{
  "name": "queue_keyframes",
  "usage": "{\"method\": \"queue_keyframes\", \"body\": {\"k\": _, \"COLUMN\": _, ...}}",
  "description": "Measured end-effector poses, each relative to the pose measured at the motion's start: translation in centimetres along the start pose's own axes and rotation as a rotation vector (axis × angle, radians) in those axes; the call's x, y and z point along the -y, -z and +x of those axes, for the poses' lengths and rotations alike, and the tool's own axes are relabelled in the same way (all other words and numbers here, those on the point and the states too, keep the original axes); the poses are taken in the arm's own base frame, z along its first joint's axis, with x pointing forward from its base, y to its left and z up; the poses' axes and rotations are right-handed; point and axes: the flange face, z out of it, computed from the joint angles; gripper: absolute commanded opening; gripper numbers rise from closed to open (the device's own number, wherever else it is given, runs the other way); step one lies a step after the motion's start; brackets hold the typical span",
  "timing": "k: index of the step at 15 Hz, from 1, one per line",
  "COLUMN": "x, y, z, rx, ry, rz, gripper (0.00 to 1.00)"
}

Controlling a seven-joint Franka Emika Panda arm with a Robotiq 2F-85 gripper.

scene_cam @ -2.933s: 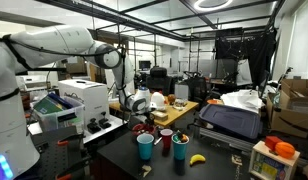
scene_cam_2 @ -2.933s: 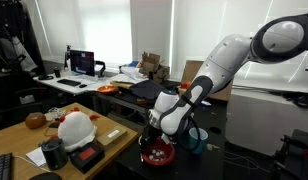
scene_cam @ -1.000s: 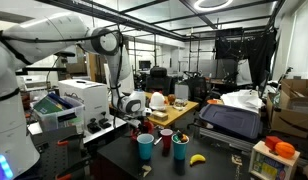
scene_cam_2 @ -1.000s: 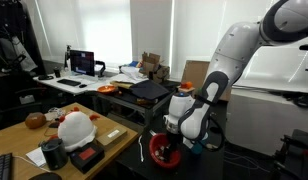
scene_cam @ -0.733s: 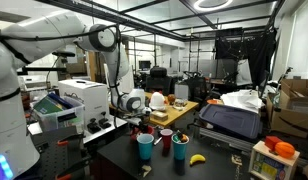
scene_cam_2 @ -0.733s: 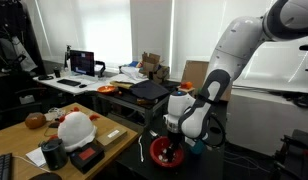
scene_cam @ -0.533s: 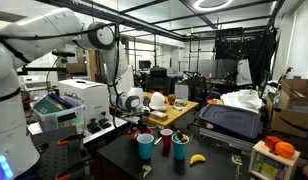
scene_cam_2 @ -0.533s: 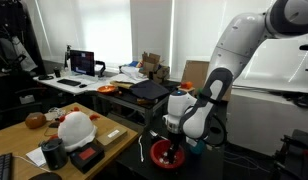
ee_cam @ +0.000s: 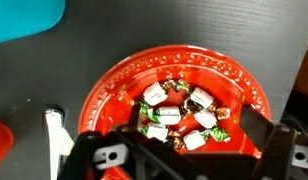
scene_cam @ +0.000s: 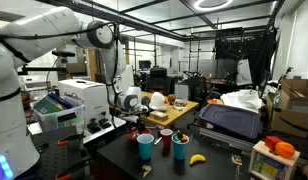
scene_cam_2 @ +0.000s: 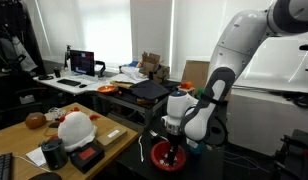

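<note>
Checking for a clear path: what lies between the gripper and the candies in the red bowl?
Nothing. In the wrist view the gripper hangs open right above the candies in the red bowl, gap bare.

The arm [scene_cam: 54, 30] is built of fat, rounded white shells, glossy under the room lights, with dark grey rings [scene_cam: 102, 35] where one link meets the next. Low on its white base [scene_cam: 4, 135] glows a small blue light [scene_cam: 2, 164]. The wrist ends in a bulbous white housing [scene_cam_2: 180, 104], and below it sits the black tool [scene_cam_2: 171, 152]. In the wrist view the tool's matte black body bears two small silver plates [ee_cam: 112, 155] and has two dark, blocky fingers [ee_cam: 282, 145] at its sides
</note>
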Motion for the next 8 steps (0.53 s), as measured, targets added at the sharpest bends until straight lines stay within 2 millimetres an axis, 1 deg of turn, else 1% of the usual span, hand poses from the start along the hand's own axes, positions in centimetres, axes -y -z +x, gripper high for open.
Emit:
{"method": "queue_keyframes", "body": {"k": 4, "x": 0.0, "y": -0.4, "z": 0.0, "rx": -0.017, "ry": 0.051, "rz": -0.014, "gripper": 1.0}}
{"method": "queue_keyframes", "body": {"k": 8, "x": -0.3, "y": -1.4, "z": -0.3, "rx": -0.05, "ry": 0.098, "rz": -0.015, "gripper": 1.0}}
